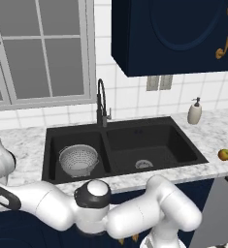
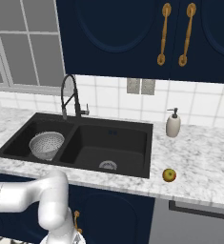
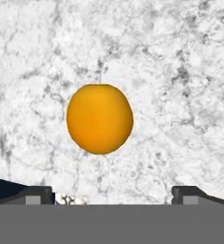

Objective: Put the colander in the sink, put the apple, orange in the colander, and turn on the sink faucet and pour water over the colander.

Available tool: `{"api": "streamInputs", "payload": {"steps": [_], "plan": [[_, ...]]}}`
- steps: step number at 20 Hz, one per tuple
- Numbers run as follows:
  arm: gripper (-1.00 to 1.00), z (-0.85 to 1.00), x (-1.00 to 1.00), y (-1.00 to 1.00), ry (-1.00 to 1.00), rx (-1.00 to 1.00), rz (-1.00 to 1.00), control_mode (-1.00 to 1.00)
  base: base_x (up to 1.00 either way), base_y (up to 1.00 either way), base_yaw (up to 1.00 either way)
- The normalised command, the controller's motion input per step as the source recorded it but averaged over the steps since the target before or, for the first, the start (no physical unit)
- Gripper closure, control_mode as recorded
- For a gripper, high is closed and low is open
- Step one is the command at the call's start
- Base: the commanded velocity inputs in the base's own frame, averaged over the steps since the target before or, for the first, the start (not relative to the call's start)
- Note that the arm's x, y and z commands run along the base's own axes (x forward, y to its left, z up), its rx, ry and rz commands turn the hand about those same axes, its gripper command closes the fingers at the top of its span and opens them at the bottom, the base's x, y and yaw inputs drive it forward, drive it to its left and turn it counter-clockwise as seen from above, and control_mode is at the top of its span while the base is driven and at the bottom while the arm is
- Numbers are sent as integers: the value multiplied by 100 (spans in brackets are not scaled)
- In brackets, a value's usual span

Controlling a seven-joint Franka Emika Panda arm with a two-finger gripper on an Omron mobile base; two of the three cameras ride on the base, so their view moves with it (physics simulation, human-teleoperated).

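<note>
Orange [image 3: 99, 118] is seen from the hand view as a round, evenly bright fruit lying on the white, grey-veined marble counter [image 3: 180, 71]. It is placed ahead of the gripper [image 3: 111, 195], between the lines of the two dark fingertips [image 3: 37, 194] and slightly nearer the one at the left of that view. A strip of bare marble is seen between the fruit and the tips, so no contact is made. The fingers are held wide apart, wider than the fruit, and nothing is gripped between them.

In the left base view the colander [image 1: 78, 160], a perforated silver-grey bowl, is seated upright in the left basin of the matt black sink [image 1: 154, 140]; the same placement is shown in the right base view, where the colander [image 2: 46, 145] is set left of the divider of the sink [image 2: 127, 128]. No fruit is seen inside the bowl. The right basin's round steel drain [image 1: 144, 164] is left uncovered.

The black gooseneck faucet [image 1: 102, 104] is mounted behind the divider between the basins, with its spout arched forward. The apple [image 1: 224, 154], dull yellow-red, is laid on the counter to the right of the sink, well apart from the colander, near the front edge. A beige soap pump bottle [image 1: 194, 112] is stood at the back, beside the sink's right rear corner.
</note>
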Motion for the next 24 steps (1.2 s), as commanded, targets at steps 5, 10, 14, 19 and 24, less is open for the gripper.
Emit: {"api": "streamInputs", "payload": {"steps": [5, 10, 14, 19, 24], "plan": [[-100, -31, 10, 23, -2, 0, 0, -100, 0, 0, 0], [-100, -4, 23, 18, -5, 0, 0, -100, 0, 0, 0], [-100, 0, 13, 20, 0, 0, 0, -100, 0, 0, 0], [-100, -11, 3, 11, 0, -1, 0, -100, 0, 0, 0], [-100, -6, 7, 1, 0, -6, 0, -100, 0, 0, 0]]}}
